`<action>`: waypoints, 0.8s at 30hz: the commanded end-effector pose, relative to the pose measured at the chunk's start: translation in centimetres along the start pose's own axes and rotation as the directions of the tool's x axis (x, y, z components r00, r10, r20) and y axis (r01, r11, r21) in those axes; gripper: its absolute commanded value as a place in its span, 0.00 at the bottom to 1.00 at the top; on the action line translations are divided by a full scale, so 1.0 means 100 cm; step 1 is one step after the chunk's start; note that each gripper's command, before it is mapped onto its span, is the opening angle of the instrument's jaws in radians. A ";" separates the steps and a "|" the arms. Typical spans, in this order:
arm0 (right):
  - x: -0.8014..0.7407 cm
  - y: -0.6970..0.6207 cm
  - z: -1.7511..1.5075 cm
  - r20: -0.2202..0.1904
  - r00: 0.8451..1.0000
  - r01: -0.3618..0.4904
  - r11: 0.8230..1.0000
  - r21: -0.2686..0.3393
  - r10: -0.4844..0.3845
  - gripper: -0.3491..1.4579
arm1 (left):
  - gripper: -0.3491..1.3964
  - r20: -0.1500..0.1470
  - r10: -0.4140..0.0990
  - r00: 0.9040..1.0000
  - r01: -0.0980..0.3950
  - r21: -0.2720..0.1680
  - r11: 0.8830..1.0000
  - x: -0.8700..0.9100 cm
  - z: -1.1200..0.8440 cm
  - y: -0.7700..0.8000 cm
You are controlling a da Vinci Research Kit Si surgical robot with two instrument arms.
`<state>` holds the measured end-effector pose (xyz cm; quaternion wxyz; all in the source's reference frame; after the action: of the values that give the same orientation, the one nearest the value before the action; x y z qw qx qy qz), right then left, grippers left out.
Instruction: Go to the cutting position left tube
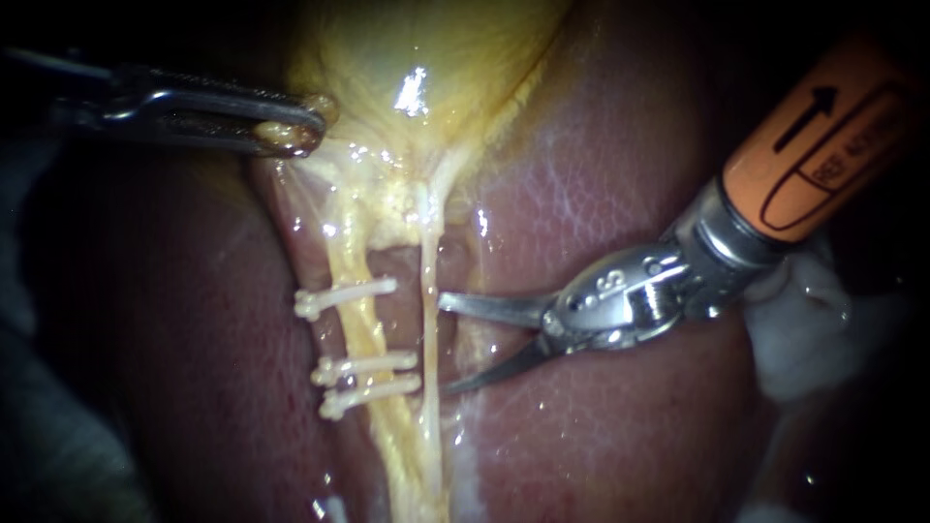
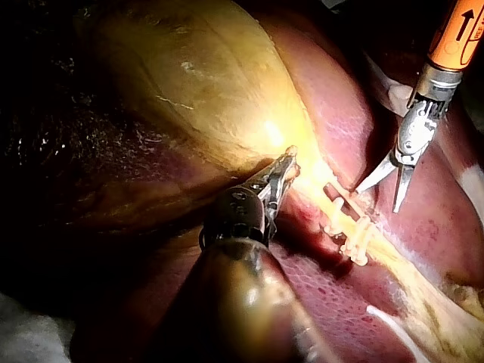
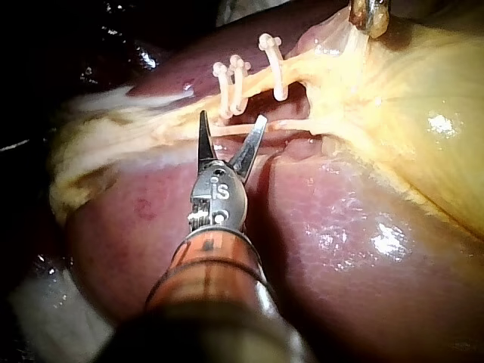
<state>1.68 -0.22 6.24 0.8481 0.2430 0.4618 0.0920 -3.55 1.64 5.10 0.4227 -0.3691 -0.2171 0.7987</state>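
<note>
Endoscope view of the glossy red-brown liver (image 1: 601, 174) with the yellow, glistening gallbladder (image 1: 455, 58) above it. The left tube (image 1: 360, 334), a yellowish fatty cord, runs down from the gallbladder's neck. It is crossed by three white plastic clips (image 1: 346, 296), one above and two close together below. Just beside it on the right lies a thinner, pale translucent tube (image 1: 427, 281). This tube stands between the left tube and the right instrument (image 1: 444, 344), an orange-sleeved shaft with a steel wrist. Its pincer is a pair of slim blades standing apart and gripping nothing. The blade tips are just at the thin tube, level with the gap between the upper clip and the lower pair. The dark metal left instrument (image 1: 291, 131) has its pincer clamped on yellow tissue at the gallbladder's neck, well above the clips. A wad of white gauze (image 1: 804, 334) lies on the liver under the right shaft.
</note>
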 end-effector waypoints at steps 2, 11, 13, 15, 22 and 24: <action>-0.0007 0.0006 0.0005 -0.011 1.000 -0.023 1.000 0.016 0.024 0.99 | 0.00 0.000 0.000 1.000 0.000 0.000 1.000 0.0000 0.0000 0.0000; -0.0021 0.0030 0.0027 -0.063 0.991 -0.110 0.989 0.101 0.117 0.99 | 0.00 0.000 0.000 1.000 0.000 -0.001 1.000 0.0000 0.0000 -0.0001; -0.0022 0.0034 0.0030 -0.069 0.989 -0.125 0.985 0.119 0.134 0.99 | 0.00 0.000 0.000 1.000 0.000 -0.001 1.000 0.0000 0.0000 -0.0001; -0.0023 0.0037 0.0034 -0.074 0.987 -0.133 0.981 0.141 0.144 0.99 | 0.00 0.000 0.000 1.000 0.000 -0.001 1.000 0.0000 0.0000 -0.0001; -0.0021 0.0043 0.0041 -0.115 0.977 -0.152 0.963 0.222 0.180 0.99 | 0.00 0.000 0.001 1.000 -0.001 0.000 1.000 0.0000 0.0001 -0.0001; -0.0019 0.0044 0.0044 -0.137 0.975 -0.140 0.959 0.247 0.177 0.99 | 0.00 0.000 0.001 1.000 -0.001 0.000 1.000 0.0000 0.0001 -0.0001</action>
<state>1.99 -0.05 6.80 0.7593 0.3745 0.5179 0.1222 -3.55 1.65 5.12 0.4225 -0.3692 -0.2171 0.7988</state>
